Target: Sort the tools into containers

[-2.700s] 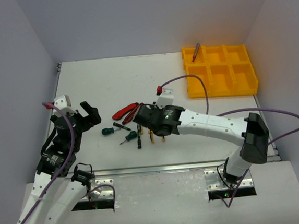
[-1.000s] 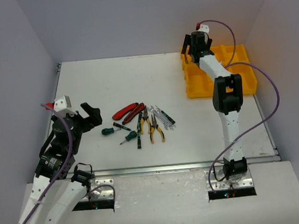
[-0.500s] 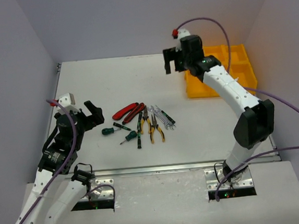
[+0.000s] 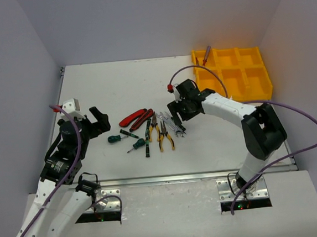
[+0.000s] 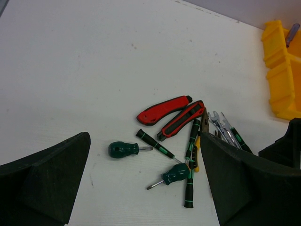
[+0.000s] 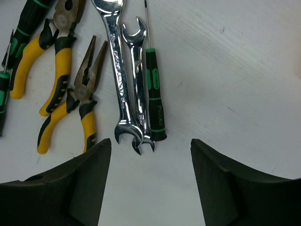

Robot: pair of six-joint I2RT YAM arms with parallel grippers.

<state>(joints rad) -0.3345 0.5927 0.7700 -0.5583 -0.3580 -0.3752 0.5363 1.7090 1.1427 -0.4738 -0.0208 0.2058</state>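
The tools lie in a loose pile mid-table: two red-handled cutters [image 4: 133, 118], green screwdrivers [image 4: 116, 138], yellow-black pliers [image 4: 164, 138] and silver wrenches [image 4: 175, 126]. My right gripper [image 4: 176, 114] hovers open and empty just over the pile's right end. Its wrist view shows two wrenches [image 6: 118, 80], a black-green screwdriver [image 6: 154, 101] and two pliers [image 6: 81, 110] ahead of its gripper [image 6: 150, 183]. My left gripper [image 4: 96, 124] is open and empty left of the pile; in its wrist view the gripper [image 5: 146, 188] frames a stubby green screwdriver [image 5: 123, 149]. The yellow tray [image 4: 259, 90] at the far right holds a blue-red screwdriver [image 4: 205, 55].
White walls close in the table on the left, back and right. The right arm's purple cable loops over the tray's left side. The tray's edge [image 5: 277, 70] shows at the far right of the left wrist view.
My right arm swung from the tray's far-left compartment back down to the right end of the tool pile, jaws open. The left arm barely shifted.
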